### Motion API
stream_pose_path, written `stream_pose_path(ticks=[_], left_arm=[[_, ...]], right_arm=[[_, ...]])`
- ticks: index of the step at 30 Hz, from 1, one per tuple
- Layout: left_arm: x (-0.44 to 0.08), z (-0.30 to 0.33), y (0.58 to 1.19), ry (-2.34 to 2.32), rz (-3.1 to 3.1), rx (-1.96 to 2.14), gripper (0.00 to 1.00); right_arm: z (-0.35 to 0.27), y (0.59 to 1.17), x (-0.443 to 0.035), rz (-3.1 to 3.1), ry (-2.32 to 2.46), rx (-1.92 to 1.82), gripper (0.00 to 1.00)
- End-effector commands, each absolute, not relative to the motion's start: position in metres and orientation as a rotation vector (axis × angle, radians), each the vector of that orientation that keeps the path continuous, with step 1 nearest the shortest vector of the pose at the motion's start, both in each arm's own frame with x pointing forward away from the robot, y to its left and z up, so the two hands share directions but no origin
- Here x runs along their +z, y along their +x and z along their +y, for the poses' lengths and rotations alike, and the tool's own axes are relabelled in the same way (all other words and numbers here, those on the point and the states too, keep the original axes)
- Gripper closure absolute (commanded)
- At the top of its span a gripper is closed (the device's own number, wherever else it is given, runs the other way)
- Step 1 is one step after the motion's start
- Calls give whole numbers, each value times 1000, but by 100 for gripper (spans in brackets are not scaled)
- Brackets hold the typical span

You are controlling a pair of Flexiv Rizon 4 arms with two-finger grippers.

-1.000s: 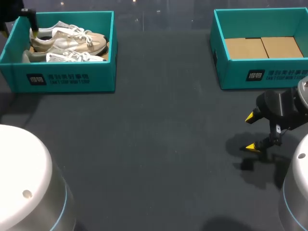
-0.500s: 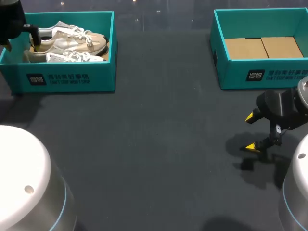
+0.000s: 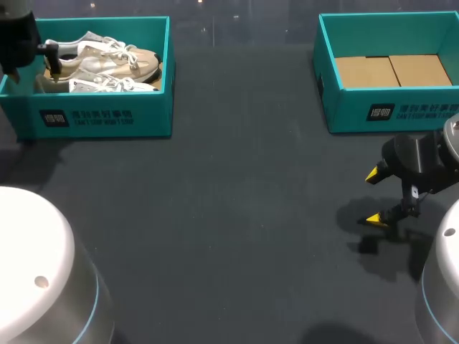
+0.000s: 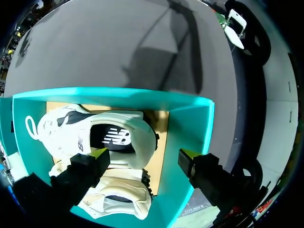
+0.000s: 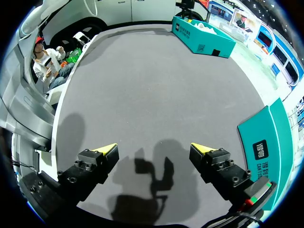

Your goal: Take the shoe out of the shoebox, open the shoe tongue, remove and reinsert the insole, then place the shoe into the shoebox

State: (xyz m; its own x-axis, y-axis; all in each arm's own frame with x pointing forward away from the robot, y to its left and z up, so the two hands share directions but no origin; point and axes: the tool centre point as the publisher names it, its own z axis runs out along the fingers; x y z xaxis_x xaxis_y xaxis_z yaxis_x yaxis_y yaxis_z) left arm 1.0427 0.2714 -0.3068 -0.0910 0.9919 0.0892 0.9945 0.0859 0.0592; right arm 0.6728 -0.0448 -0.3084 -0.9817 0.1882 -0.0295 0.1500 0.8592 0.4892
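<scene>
Teal shoebox (image 3: 147, 122) holds the shoe (image 4: 64, 130); our left gripper (image 4: 144, 156) hangs spread-open over its heel, grasping nothing. We reckon it's step one: drop, pinch the heel collar. Right gripper (image 5: 154, 148) gapes empty.

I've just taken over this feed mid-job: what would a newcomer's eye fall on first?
A pair of pale shoes lies in the teal left box at the far left of the table, with the left gripper open over their heels. The right box at the far right shows only its cardboard floor, and the right gripper hangs open above bare table in front of it.
</scene>
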Motion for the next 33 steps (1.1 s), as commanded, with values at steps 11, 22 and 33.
stream_pose_path(ticks=[11,22,33], left_arm=[[-327,279,1047,-2101,-2300,-139,16],[-343,280,1040,-2126,-2302,-144,20],[-356,282,1037,-2135,-2317,-159,27]], right_arm=[[-45,671,-309,2954,269,765,0],[-45,671,-309,2954,269,765,0],[-45,671,-309,2954,269,765,0]])
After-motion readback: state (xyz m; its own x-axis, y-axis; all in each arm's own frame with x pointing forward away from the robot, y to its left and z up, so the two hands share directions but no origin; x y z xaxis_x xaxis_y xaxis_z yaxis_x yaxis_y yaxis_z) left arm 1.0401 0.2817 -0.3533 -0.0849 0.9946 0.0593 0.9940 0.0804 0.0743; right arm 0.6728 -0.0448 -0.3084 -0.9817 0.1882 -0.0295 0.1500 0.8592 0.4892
